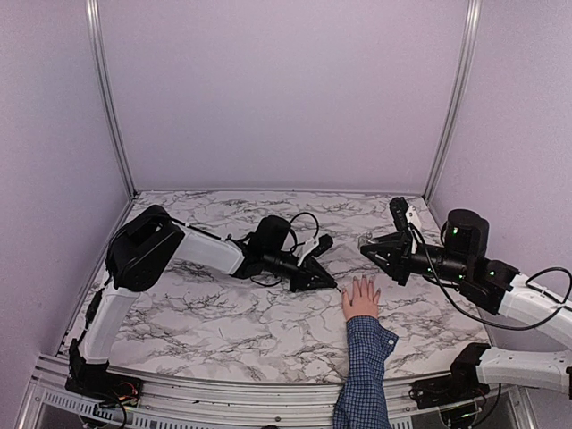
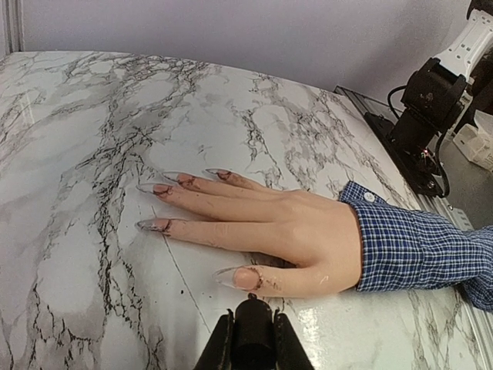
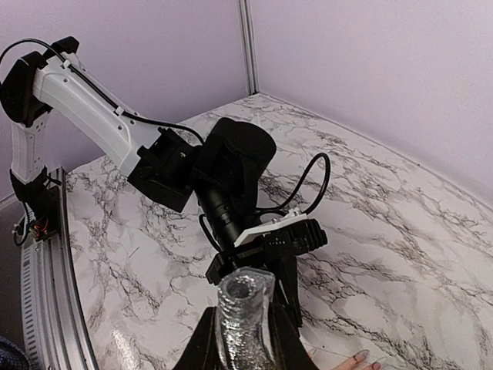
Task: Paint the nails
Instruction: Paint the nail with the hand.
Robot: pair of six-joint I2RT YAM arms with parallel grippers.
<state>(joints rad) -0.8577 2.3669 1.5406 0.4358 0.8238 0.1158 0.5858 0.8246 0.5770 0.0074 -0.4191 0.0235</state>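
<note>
Nails (image 2: 154,188) lengthwise, tips toward the back wall (image 1: 286,89)

Lab test booth: lilac walls (image 1: 286,89), aluminium frame (image 1: 109,98), marble-print table (image 1: 223,313).

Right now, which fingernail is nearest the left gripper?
The thumbnail, just ahead of the left gripper; the four finger nails lie farther off.

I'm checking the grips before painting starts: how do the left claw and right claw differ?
The left claw is shut on a small dark cap; the right claw is shut on a glittery grey bottle, its open mouth up. The left claw points at the hand from close by; the right claw stands farther from it. Both grip something.
</note>
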